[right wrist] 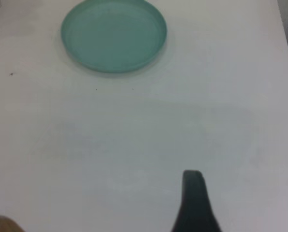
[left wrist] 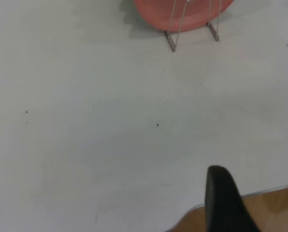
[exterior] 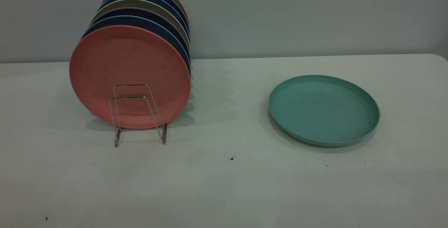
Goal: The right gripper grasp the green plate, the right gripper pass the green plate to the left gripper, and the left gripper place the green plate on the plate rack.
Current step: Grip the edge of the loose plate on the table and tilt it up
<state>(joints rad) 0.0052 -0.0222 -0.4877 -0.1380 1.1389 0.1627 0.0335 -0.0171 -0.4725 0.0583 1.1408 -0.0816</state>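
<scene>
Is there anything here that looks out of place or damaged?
Only the round teal-green plate lies flat, alone on the white table, apart from the silver wire plate rack holding the upright plates. Nothing looks damaged or spilled.

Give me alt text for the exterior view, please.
A green plate lies flat on the white table, right of a wire plate rack holding upright plates, a pink plate frontmost. No arm or claw is in this view.

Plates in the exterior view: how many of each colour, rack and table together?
Pink plate: 1, front of the plate rack
Blue plates: 4
Olive plates: 2
Green plate: 1, flat on the table
Total: 8
</scene>
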